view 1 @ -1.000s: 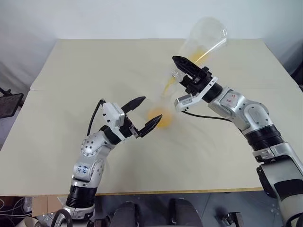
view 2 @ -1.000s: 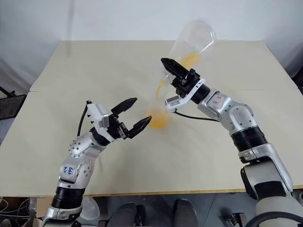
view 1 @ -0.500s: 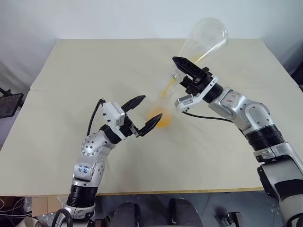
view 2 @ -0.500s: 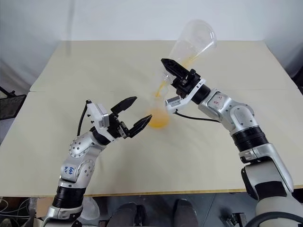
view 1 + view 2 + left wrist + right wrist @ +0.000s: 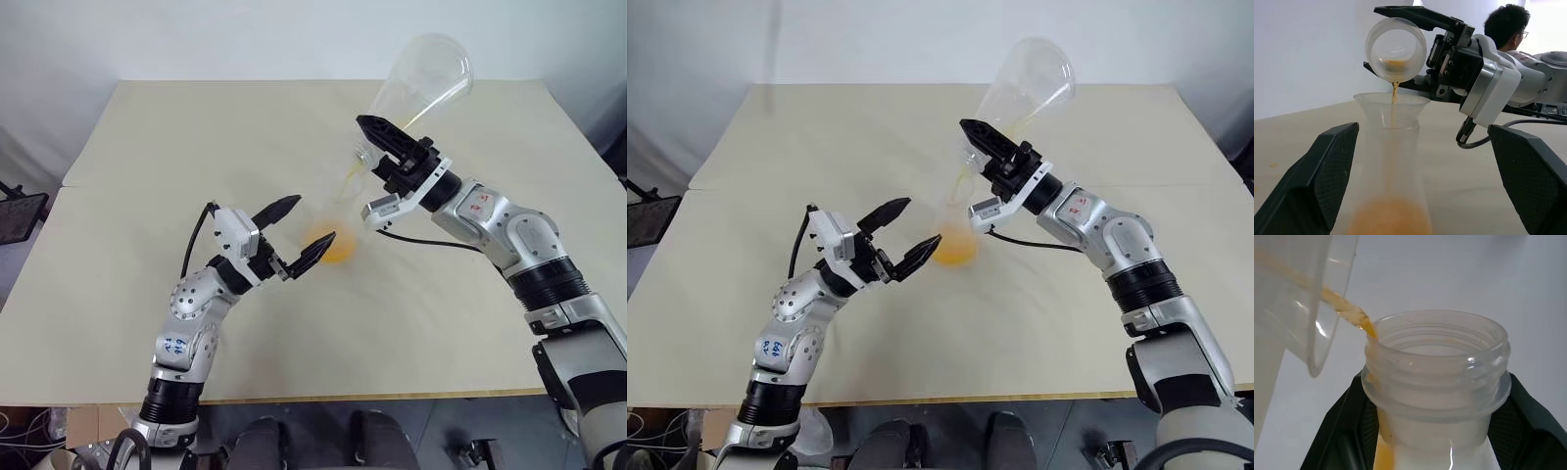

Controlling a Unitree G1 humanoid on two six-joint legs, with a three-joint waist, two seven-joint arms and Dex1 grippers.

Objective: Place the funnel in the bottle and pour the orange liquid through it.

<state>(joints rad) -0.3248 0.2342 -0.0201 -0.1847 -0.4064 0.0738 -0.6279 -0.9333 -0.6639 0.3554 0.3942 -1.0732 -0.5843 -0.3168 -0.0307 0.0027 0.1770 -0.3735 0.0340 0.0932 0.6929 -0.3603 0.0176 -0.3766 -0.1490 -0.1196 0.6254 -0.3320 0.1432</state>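
The right end effector (image 5: 377,147), clamped on the neck of an upturned flask (image 5: 416,83), trickles the last orange liquid (image 5: 1395,93) into the funnel (image 5: 1392,105) atop the bottle (image 5: 1388,196), which stands beyond the wide-open, empty left end effector (image 5: 299,233).

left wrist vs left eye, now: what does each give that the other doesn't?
Left wrist view: the funnel seated in the neck of the bottle, a thin stream of orange liquid falling into it from the mouth of the flask, and a person's head behind.
Left eye view: the whole table, and the flask's wide base tipped up, looking almost empty.
Both: right gripper shut on the flask neck, left gripper jaws open short of the bottle, orange pooled in its base.
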